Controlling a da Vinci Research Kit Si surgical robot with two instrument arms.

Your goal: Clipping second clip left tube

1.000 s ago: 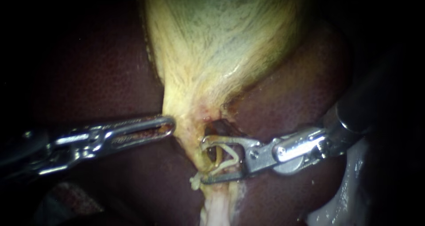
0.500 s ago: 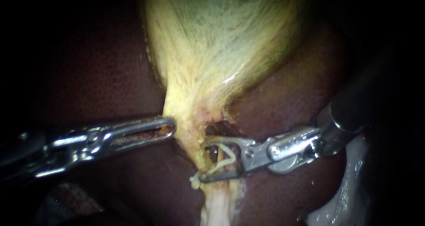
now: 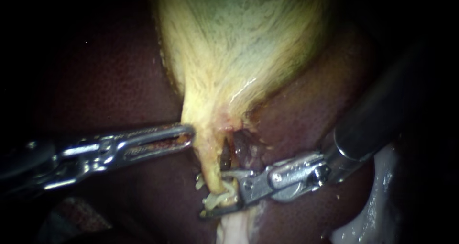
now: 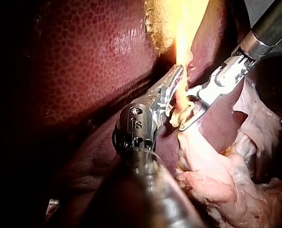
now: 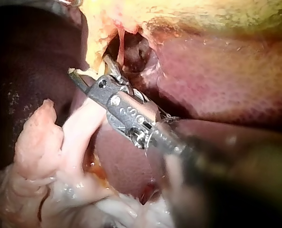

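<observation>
The liver (image 3: 95, 81) is the biggest thing you see. It is dark red & fills most of the endoscope view on both sides. Next is the gallbladder (image 3: 239, 43), yellow-green, at the top middle of the frame. It gets thin as it runs down to a neck near the centre. Soft pale tissue (image 3: 363, 227) sits in the bottom right corner.

Your left instrument (image 3: 189, 131) comes in from the left edge at mid height & lies nearly flat. Its jaws are pressed together w/ no gap. The tip touches the left side of the gallbladder neck.

Your right instrument (image 3: 213, 194) comes in from the upper right & slants down to the lower middle. Its jaws pinch the clip (image 3: 213, 202), one jaw above it & one below.

The left tube (image 3: 210, 162) is a thin yellow strand in the lower middle. Its long way runs nearly up & down. The top end joins the neck; the low end points at the bottom edge & leans a bit right. A dark gap lies just right of it. The clip is small & whitish & lies across the tube's low end.

In the L wrist view the tube (image 4: 181, 97) runs just beside your left instrument's tip & into the other instrument's jaws. In the R wrist view the pale tissue (image 5: 41, 142) lies beside & under your right instrument.
</observation>
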